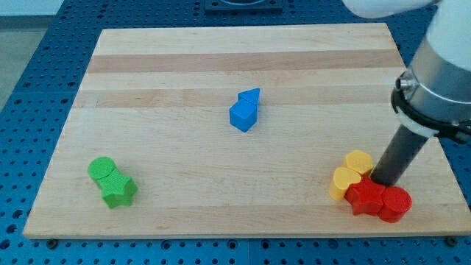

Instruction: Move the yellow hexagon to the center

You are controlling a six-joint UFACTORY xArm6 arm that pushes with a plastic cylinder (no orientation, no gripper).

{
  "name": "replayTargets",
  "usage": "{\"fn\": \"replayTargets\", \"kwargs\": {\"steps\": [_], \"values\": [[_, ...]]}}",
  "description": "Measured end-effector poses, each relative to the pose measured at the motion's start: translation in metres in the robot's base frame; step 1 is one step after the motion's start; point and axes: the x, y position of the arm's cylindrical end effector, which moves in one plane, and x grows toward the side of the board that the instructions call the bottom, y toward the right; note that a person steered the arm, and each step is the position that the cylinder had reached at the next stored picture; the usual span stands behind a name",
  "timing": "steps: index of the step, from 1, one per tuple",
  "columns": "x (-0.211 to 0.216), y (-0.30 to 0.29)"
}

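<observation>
The yellow hexagon (359, 162) lies near the board's bottom right corner. A yellow heart-like block (343, 182) touches it on the lower left. My tip (383, 181) stands just right of the hexagon, touching or almost touching it, right above the red star-like block (366, 197). A red round block (396, 204) lies at the star's right. The four blocks form one tight cluster around the tip.
A blue cube (242, 116) with a blue triangle (250, 96) against its top sits near the board's centre. A green round block (101, 169) and a green star (118, 191) lie together at the bottom left. The board's right edge (441, 158) is close to the rod.
</observation>
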Motion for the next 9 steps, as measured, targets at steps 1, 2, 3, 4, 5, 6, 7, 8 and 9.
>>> {"fn": "replayTargets", "kwargs": {"steps": [1,2,3,4,5,6,7,8,9], "values": [[-0.001,-0.001],[-0.011,-0.013],[-0.017,-0.026],[-0.018,-0.054],[-0.019,-0.098],[-0.036,-0.112],[-0.057,-0.112],[-0.060,-0.112],[-0.062,-0.111]]}}
